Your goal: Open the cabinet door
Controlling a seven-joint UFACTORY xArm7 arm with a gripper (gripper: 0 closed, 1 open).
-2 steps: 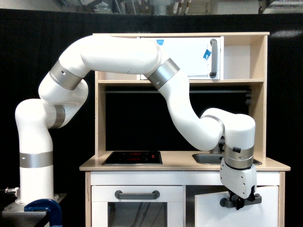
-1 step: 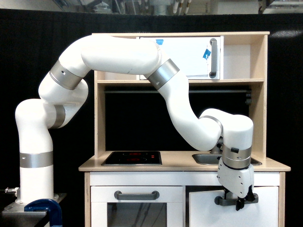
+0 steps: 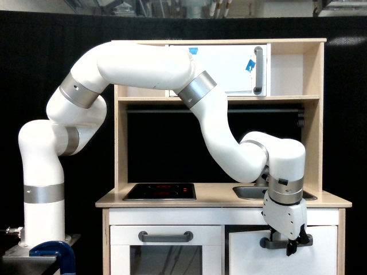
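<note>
The cabinet door (image 3: 252,259) is the plain white panel at the lower right of the wooden play kitchen. It stands slightly ajar, with a thin dark gap (image 3: 227,252) along its left edge. Its horizontal grey bar handle (image 3: 269,243) runs across the top of the panel. My gripper (image 3: 288,245) points down from the white wrist and is shut on the right part of that handle. Its black fingers (image 3: 290,247) partly hide the bar. The arm reaches in from the exterior view's left, over the counter.
A drawer-like oven door with a window (image 3: 166,260) and its own grey handle sits left of the cabinet door. On the countertop (image 3: 218,200) lie a black hob (image 3: 160,191) and a sink (image 3: 252,192). An upper white door with blue tape (image 3: 229,69) is shut. A blue clamp (image 3: 54,255) sits by the arm base.
The gripper and the handle have shifted a little toward the exterior view's left. The dark gap at the door's left edge is narrower than a second ago.
</note>
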